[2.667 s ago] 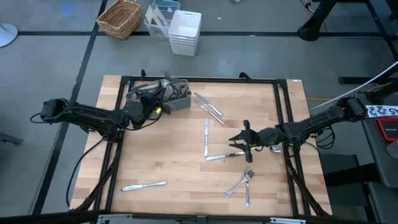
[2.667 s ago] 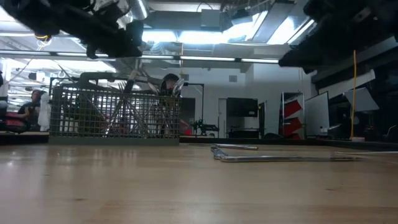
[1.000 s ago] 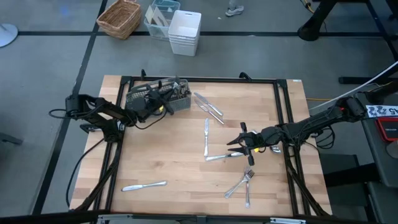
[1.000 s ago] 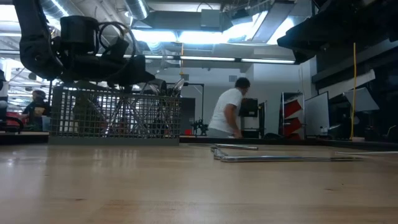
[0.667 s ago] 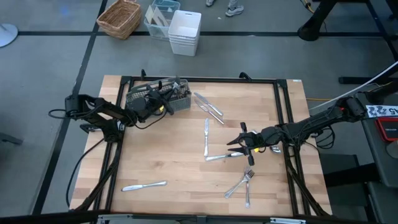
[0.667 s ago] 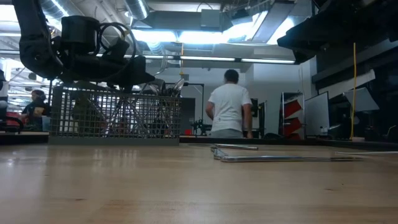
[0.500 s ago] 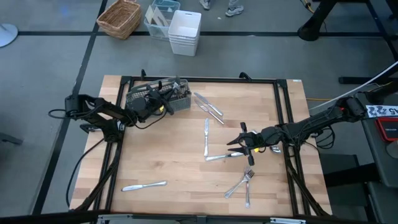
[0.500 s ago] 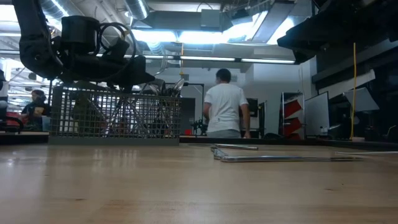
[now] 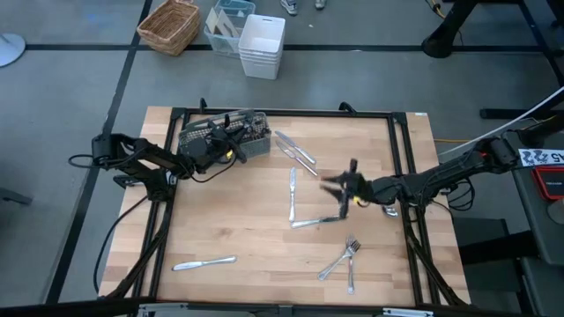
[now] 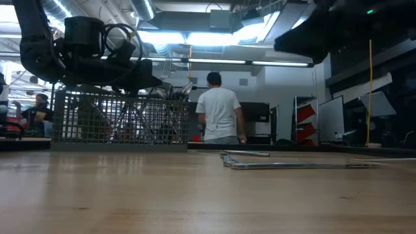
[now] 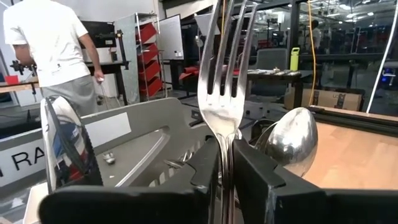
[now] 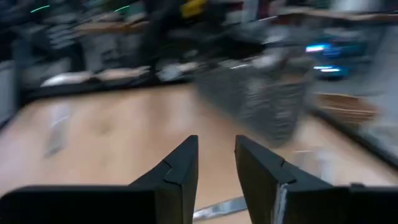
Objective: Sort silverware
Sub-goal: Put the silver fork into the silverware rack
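My left gripper (image 11: 227, 180) is at the grey wire-mesh caddy (image 9: 225, 136) at the table's far left, shut on a silver fork (image 11: 225, 93) that stands tines up. Spoon bowls (image 11: 292, 140) rise beside it inside the caddy. My right gripper (image 9: 341, 191) hovers open and blurred over the middle right of the table, with nothing between its fingers (image 12: 180, 174). Loose silverware lies flat on the wood: knives (image 9: 295, 150), a knife (image 9: 292, 189), a piece (image 9: 317, 221), forks (image 9: 344, 258) and a knife (image 9: 204, 262). My left gripper pinches the fork's handle (image 11: 226, 163) just below the neck, between its two fingers. The fingers lie level and come from the table's left, across the handle. The fork stands upright with its tines up. Its lower end is hidden behind the fingers.
A wicker basket (image 9: 170, 25) and white bins (image 9: 262, 44) stand on the floor beyond the far edge. A black frame (image 9: 291, 113) runs round the table. In the low view the caddy (image 10: 120, 120) stands at the left, and a person (image 10: 218, 110) walks in the room behind.
My right gripper has swung a little toward the far edge and turned toward the caddy, staying open; it is blurred by the motion. My left arm has moved down at the caddy. The person in the room behind has walked to the right.
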